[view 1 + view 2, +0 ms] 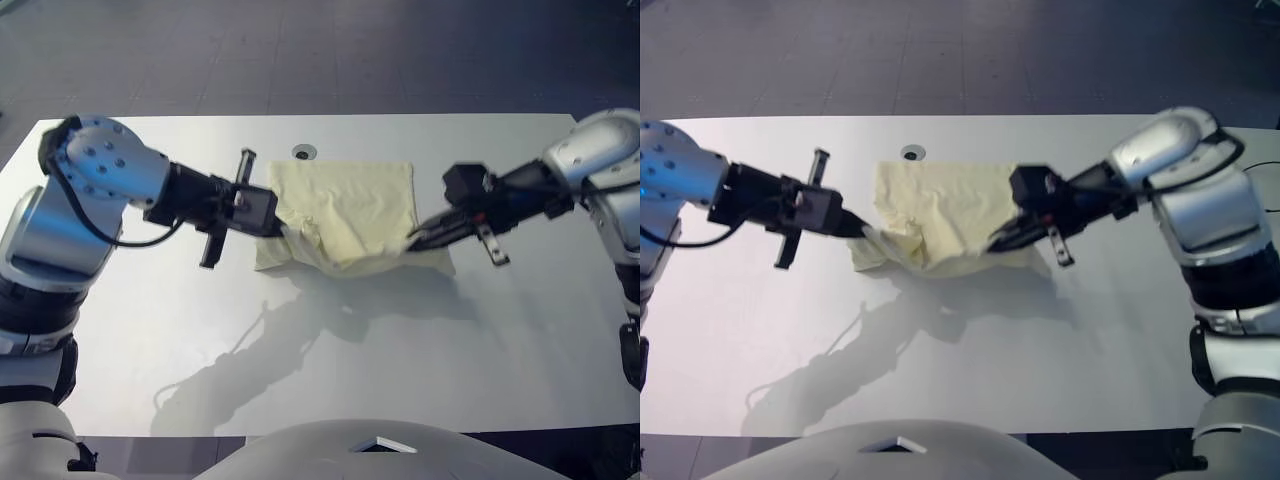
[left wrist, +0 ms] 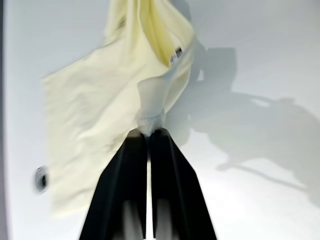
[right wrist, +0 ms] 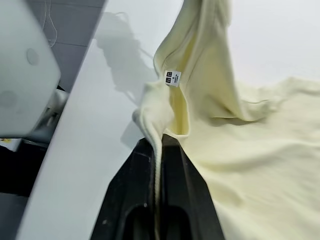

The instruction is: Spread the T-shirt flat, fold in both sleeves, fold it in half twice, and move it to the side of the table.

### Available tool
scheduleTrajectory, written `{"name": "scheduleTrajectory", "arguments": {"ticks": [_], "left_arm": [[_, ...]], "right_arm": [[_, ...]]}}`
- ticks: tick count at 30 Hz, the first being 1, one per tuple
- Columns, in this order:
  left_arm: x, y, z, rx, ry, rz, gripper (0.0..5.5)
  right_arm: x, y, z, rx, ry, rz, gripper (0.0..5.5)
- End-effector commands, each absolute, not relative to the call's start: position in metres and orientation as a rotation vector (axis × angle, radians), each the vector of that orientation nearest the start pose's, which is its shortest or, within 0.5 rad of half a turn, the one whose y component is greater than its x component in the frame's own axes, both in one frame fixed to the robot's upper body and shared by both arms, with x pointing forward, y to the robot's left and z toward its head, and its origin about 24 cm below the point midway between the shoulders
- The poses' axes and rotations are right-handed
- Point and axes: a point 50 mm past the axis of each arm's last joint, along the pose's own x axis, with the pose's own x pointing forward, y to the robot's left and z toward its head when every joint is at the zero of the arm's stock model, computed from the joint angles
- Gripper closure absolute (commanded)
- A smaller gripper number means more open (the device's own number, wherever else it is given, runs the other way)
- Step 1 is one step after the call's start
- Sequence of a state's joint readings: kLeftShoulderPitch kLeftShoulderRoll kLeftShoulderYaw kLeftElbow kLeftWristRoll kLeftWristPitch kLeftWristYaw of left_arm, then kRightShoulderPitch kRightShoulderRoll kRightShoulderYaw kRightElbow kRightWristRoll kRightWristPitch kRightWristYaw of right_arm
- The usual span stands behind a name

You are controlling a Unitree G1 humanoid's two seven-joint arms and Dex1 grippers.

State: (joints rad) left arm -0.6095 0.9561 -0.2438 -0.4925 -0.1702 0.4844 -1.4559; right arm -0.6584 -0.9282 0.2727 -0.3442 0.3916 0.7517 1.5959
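Pale-yellow fabric of the T-shirt (image 1: 345, 215) lies at the far middle of the white table (image 1: 300, 370), its near edge raised off the surface at both corners. The left gripper (image 1: 283, 230) is clamped on the near-left corner and the right gripper (image 1: 412, 240) is pinched shut on the near-right corner. The far part rests flat as a compact rectangle with no sleeve sticking out, but the sleeves are not folded in yet and the shirt is still being spread flat. All the folding and the move to the table's side seem left to do. A small sewn label (image 3: 172, 77) shows at the lifted edge. A round grommet (image 1: 304, 152) sits just beyond the shirt's far-left corner, the one obstacle nearby.
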Motion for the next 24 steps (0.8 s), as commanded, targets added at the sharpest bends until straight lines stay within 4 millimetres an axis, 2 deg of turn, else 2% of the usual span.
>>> {"name": "scheduleTrajectory", "arguments": {"ticks": [1, 8, 11, 12, 14, 18, 24], "left_arm": [[0.215, 0.15, 0.191, 1.031, 0.366, -1.634, 5.49], [0.182, 0.158, 0.142, 1.04, 0.532, -1.697, 5.49], [0.173, 0.162, 0.13, 1.048, 0.576, -1.714, 5.49], [0.17, 0.164, 0.127, 1.046, 0.587, -1.72, 5.5], [0.16, 0.167, 0.124, 1.04, 0.609, -1.751, 5.5], [0.153, 0.171, 0.136, 0.963, 0.608, -1.806, 4.73], [0.186, 0.183, 0.18, 0.884, 0.449, -1.601, 3.77]], "right_arm": [[0.222, -0.154, 0.185, -0.546, 0.614, 1.775, 5.5], [0.203, -0.153, 0.144, -0.56, 0.7, 1.748, 5.5], [0.196, -0.155, 0.131, -0.568, 0.726, 1.742, 5.5], [0.193, -0.155, 0.128, -0.568, 0.734, 1.741, 5.19], [0.187, -0.157, 0.123, -0.572, 0.75, 1.742, 4.97], [0.183, -0.17, 0.124, -0.608, 0.794, 1.735, 4.26], [0.201, -0.197, 0.155, -0.664, 0.74, 1.578, 3.34]]}}
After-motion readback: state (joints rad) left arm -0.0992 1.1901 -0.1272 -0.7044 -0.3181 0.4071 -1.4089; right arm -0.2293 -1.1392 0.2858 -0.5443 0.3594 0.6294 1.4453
